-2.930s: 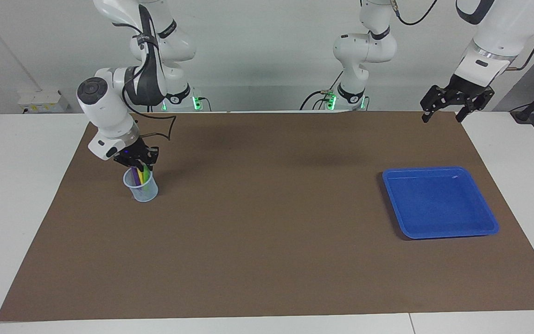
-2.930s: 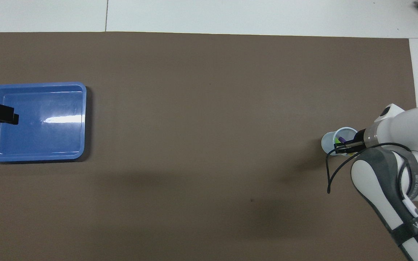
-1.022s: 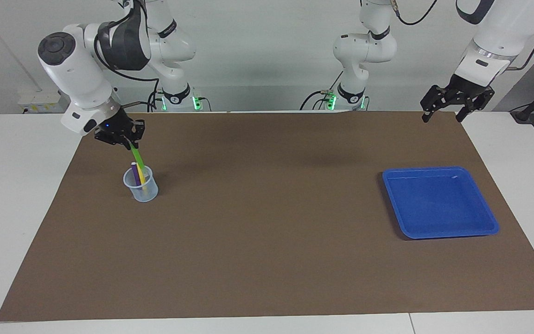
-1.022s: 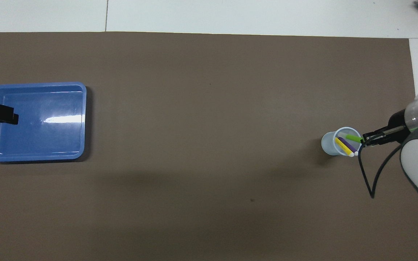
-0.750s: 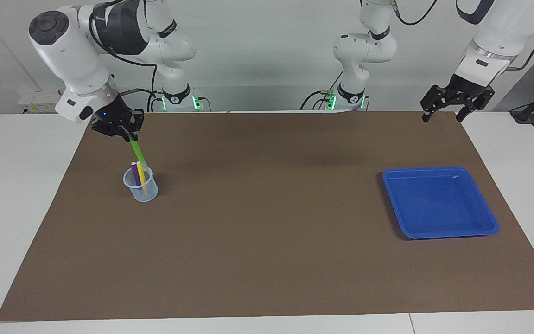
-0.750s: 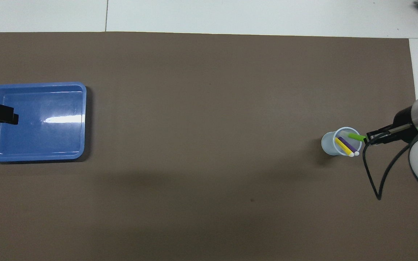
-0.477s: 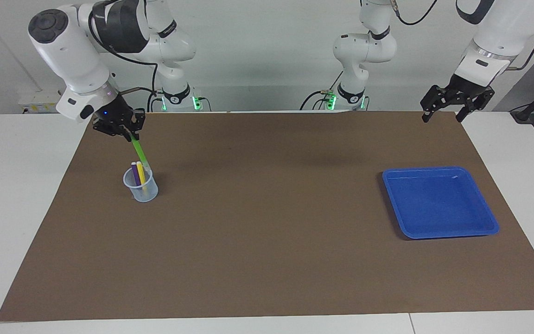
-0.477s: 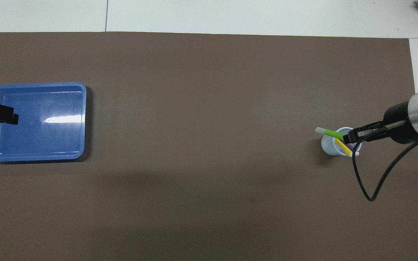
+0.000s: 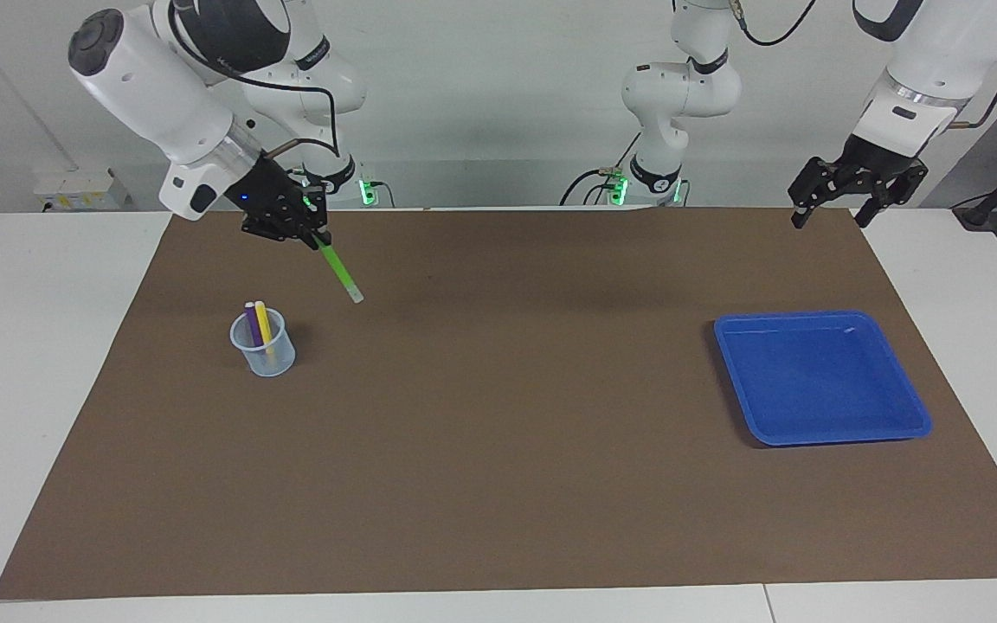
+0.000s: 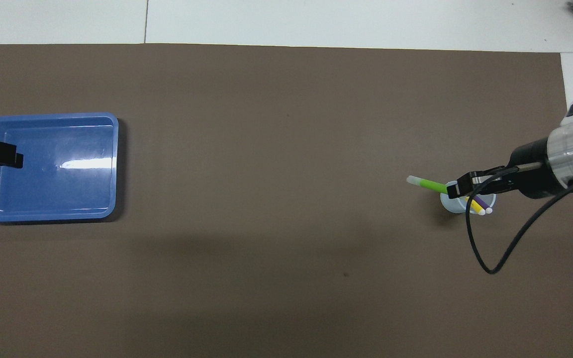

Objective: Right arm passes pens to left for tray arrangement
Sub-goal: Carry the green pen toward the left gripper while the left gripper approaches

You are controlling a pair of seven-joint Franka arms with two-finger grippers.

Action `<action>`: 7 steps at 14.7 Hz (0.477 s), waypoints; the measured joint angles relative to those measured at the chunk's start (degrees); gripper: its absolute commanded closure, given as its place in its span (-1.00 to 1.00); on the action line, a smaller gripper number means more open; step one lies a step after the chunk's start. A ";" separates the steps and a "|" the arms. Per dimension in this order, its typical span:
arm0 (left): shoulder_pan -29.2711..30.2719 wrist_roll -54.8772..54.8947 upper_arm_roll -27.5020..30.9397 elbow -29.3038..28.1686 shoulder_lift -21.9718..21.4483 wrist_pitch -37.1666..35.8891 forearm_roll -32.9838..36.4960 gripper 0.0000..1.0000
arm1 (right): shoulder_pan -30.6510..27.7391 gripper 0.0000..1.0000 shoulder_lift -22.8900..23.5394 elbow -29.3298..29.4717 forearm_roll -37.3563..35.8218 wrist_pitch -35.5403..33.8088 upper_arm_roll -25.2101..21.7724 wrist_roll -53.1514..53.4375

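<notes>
Right end effector (image 9: 318, 239) grips the green pen (image 9: 340, 273) above the brown mat.
Below it, the cup (image 9: 264, 348) holds the yellow and purple pens; the left end effector (image 9: 831, 212) waits open near the blue tray (image 9: 820, 377).

The green pen (image 9: 338, 271) was hanging tilted in the air, pale tip down, pinched at its top end by the right gripper (image 9: 312, 238). The yellow pen (image 9: 263, 325) and purple pen (image 9: 252, 322) stood in the cup (image 9: 265, 350). The blue tray (image 9: 820, 378) sat flat, well apart from the cup, toward the left arm's end.

Three pens (image 9: 339, 273), one cup (image 9: 264, 351), one tray (image 9: 820, 378)
</notes>
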 measured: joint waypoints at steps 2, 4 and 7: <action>0.00 0.00 0.01 -0.06 -0.01 0.68 0.00 -1.00 | 0.84 1.00 -0.08 -0.30 3.01 0.11 0.13 2.87; 0.00 0.00 0.01 -0.07 -0.01 0.81 0.01 -1.00 | 0.81 1.00 -0.23 -1.38 6.55 0.11 0.04 3.24; 0.00 -0.11 0.01 -0.46 -0.06 0.84 0.01 -1.00 | 0.80 1.00 -0.76 -3.61 11.55 0.11 -0.04 3.24</action>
